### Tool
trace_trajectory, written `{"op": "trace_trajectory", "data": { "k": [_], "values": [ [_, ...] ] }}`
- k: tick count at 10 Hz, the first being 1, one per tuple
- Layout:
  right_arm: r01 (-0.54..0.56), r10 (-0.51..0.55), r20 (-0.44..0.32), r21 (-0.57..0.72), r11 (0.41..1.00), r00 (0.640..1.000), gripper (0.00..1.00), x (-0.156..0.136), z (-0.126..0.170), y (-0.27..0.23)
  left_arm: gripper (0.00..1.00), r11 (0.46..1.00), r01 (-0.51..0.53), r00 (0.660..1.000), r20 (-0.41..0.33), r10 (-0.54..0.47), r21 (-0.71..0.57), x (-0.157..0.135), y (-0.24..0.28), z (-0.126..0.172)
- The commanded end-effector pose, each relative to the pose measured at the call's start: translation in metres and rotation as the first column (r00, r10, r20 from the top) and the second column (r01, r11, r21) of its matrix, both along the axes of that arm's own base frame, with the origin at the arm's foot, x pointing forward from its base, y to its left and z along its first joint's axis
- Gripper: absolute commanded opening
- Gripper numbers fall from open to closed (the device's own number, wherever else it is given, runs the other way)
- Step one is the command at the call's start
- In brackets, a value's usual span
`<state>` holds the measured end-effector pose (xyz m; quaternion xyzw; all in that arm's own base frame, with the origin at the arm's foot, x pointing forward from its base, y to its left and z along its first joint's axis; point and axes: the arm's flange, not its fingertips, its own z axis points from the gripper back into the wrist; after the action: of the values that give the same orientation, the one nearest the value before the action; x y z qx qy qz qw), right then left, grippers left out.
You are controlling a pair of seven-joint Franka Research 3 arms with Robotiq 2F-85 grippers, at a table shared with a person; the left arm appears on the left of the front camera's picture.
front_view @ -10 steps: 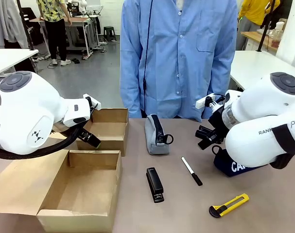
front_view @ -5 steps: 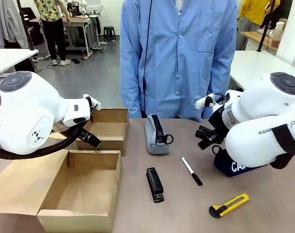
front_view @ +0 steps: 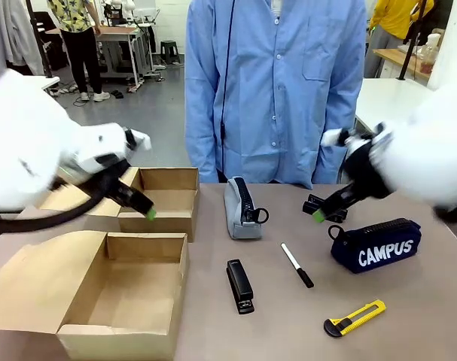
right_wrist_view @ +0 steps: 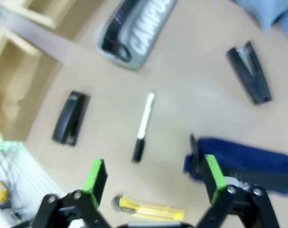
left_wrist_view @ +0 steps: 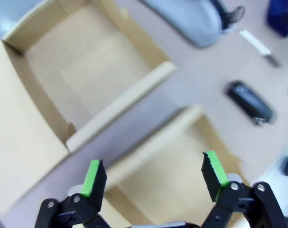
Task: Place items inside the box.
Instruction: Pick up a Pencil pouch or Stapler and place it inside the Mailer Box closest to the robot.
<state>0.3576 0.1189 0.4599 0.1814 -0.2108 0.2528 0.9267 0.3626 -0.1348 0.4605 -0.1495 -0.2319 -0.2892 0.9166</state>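
The box (front_view: pixel 126 297), long and brown with a wide flap lid (front_view: pixel 28 289), lies open at the front left and holds nothing I can see. Right of it on the table lie a black stapler (front_view: pixel 239 286), a grey pencil case (front_view: pixel 242 208), a marker pen (front_view: pixel 297 265), a yellow-black utility knife (front_view: pixel 354 317) and a dark blue pouch (front_view: pixel 375 244). My left gripper (front_view: pixel 141 210) hangs open above the gap between the two boxes (left_wrist_view: pixel 154 173). My right gripper (front_view: pixel 318 214) is open above the marker (right_wrist_view: pixel 144 127) and the pouch (right_wrist_view: pixel 243 161) (right_wrist_view: pixel 154 175).
A smaller open cardboard box (front_view: pixel 164 199) stands behind the long one, beside the pencil case. A person in a blue shirt (front_view: pixel 277 90) stands at the far edge. In the right wrist view a dark wedge-shaped object (right_wrist_view: pixel 250 71) lies beyond the pouch.
Both arms have swung upward and are blurred with motion. The right arm's body has lifted off the blue pouch, which now shows whole. The items have not moved.
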Motion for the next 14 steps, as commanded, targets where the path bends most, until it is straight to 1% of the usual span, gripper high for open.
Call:
{"op": "trace_trajectory", "data": {
  "k": [1,2,3,4,5,6,7,8,9,10,14],
  "values": [
    [0.16,-0.149,-0.067,0.228,0.96,0.987,1.0,-0.058,0.047,-0.108,1.0,0.972,-0.032,0.997,-0.082,0.013,-0.233,-0.037,0.08,0.059],
    [0.198,-0.183,-0.076,0.377,0.905,0.98,1.0,-0.084,0.046,-0.163,1.0,0.911,-0.059,0.994,-0.107,0.017,-0.408,-0.057,0.124,0.068],
    [0.277,-0.258,-0.106,0.472,0.837,0.96,1.0,-0.101,0.033,-0.212,1.0,0.836,-0.104,0.993,-0.101,0.058,-0.539,-0.074,0.165,0.063],
    [0.35,-0.323,-0.152,0.569,0.744,0.934,1.0,-0.115,0.012,-0.258,1.0,0.728,-0.151,0.988,-0.13,0.086,-0.669,-0.088,0.212,0.047],
    [0.415,-0.373,-0.212,0.654,0.632,0.903,1.0,-0.127,-0.013,-0.299,1.0,0.585,-0.222,0.974,-0.156,0.162,-0.78,-0.105,0.258,0.019],
    [0.481,-0.41,-0.292,0.717,0.504,0.864,1.0,-0.132,-0.042,-0.335,1.0,0.407,-0.3,0.944,-0.209,0.254,-0.863,-0.128,0.295,-0.019],
    [0.523,-0.419,-0.357,0.752,0.402,0.835,1.0,-0.13,-0.066,-0.357,1.0,0.262,-0.329,0.923,-0.25,0.294,-0.907,-0.142,0.311,-0.051],
    [0.567,-0.432,-0.412,0.753,0.335,0.802,1.0,-0.122,-0.084,-0.368,1.0,0.158,-0.357,0.897,-0.292,0.331,-0.921,-0.149,0.311,-0.077],
    [0.596,-0.464,-0.425,0.735,0.324,0.777,1.0,-0.113,-0.09,-0.367,1.0,0.111,-0.426,0.858,-0.363,0.363,-0.898,-0.146,0.302,-0.094],
    [0.591,-0.464,-0.404,0.706,0.389,0.788,1.0,-0.156,-0.065,-0.388,1.0,0.285,-0.386,0.902,-0.293,0.317,-0.877,-0.137,0.382,-0.018],
    [0.591,-0.464,-0.404,0.706,0.389,0.788,1.0,-0.156,-0.065,-0.388,1.0,0.285,-0.386,0.902,-0.293,0.317,-0.877,-0.137,0.382,-0.018]
  ]
}}
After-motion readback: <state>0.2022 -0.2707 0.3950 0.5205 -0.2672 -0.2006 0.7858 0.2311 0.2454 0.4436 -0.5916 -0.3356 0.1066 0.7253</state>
